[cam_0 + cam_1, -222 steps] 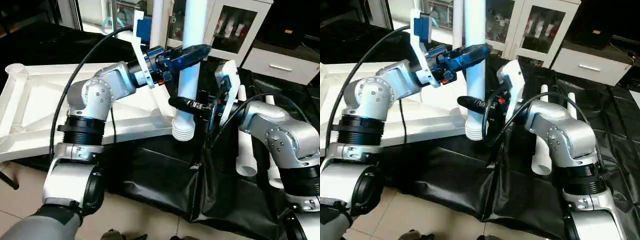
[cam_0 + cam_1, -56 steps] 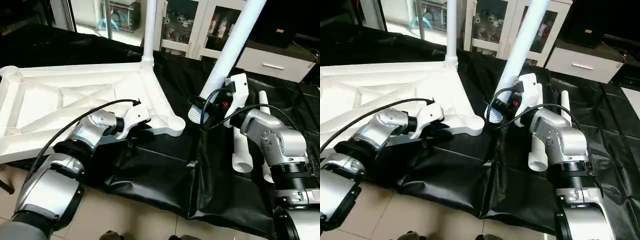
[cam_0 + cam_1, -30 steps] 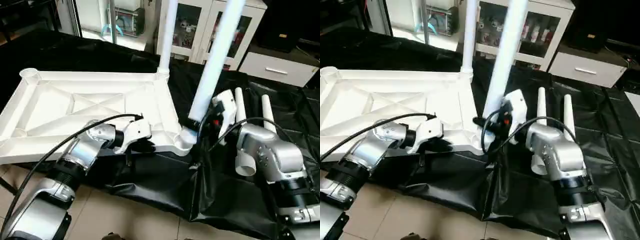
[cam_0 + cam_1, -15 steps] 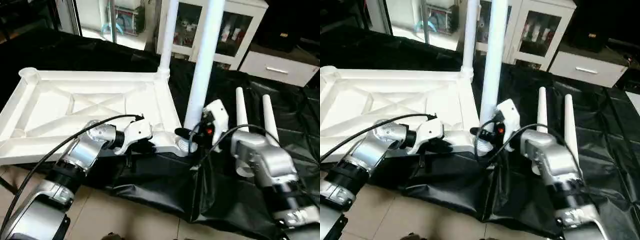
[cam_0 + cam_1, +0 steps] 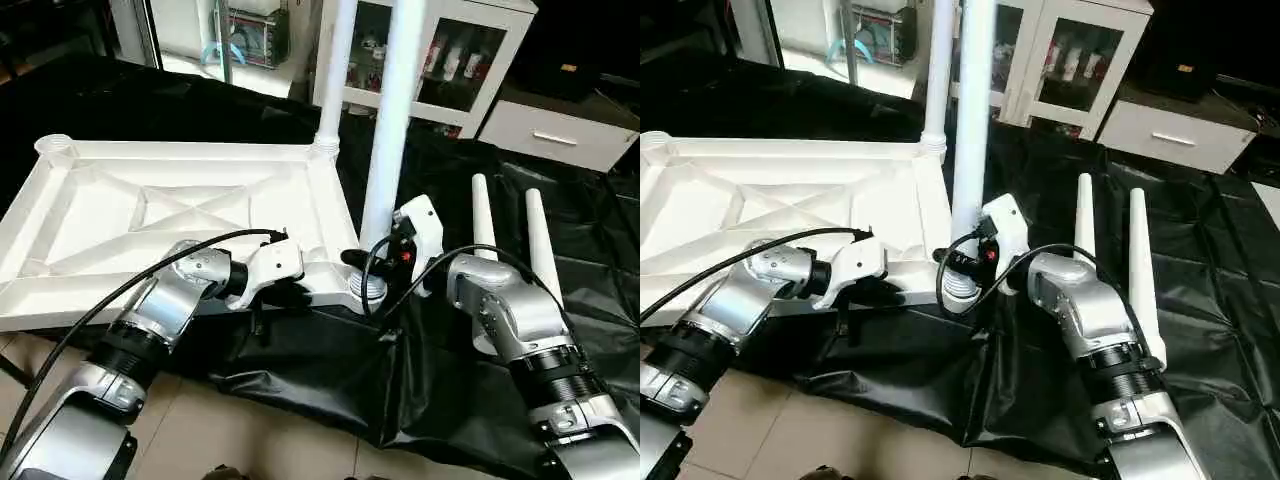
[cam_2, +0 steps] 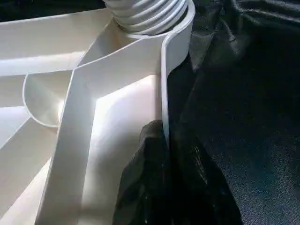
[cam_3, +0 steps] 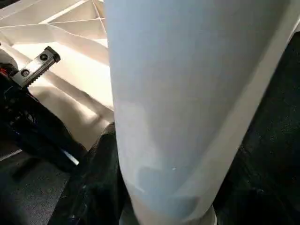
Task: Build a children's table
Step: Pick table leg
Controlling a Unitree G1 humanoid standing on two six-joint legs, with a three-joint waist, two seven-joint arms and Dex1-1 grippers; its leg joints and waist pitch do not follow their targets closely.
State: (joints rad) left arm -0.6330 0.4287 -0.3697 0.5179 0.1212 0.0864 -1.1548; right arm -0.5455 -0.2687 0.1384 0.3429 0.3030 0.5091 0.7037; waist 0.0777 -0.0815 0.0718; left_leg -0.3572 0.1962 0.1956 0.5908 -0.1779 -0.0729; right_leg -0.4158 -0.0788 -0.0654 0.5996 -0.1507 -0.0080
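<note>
Nearest the camera, two silver forearms reach in over the black-draped work table (image 5: 300, 350). The left gripper (image 5: 290, 292) sits at the tabletop's near edge, fingers pressed together and pinching the raised rim (image 6: 165, 70), one black finger (image 6: 145, 187) on the inside of the wall, the other outside against the black cloth. Just beyond that pinch, the ribbed end of a leg sits at the corner socket (image 6: 150, 18).

Over on the right, the right gripper (image 5: 372, 262) is clamped around the base of that same leg (image 5: 392, 110), fingers half spread to take its girth. The leg stands upright, its ribbed end down at the near right corner socket; whether it is fully seated I cannot tell. From the right wrist camera the leg (image 7: 187, 93) looms large, with the left gripper (image 7: 33, 126) dark against the rim behind it.

The tabletop (image 5: 150, 215) lies upside down on the black cloth, X-ribs up, spreading away to the left. At its far right corner a second leg (image 5: 335, 60) stands upright in its socket. The far left socket (image 5: 55, 148) stands empty.

To the right, two more legs (image 5: 505, 230) lie side by side on the cloth, tips pointing away. Behind it all, a white glass-door cabinet (image 5: 455, 60).
</note>
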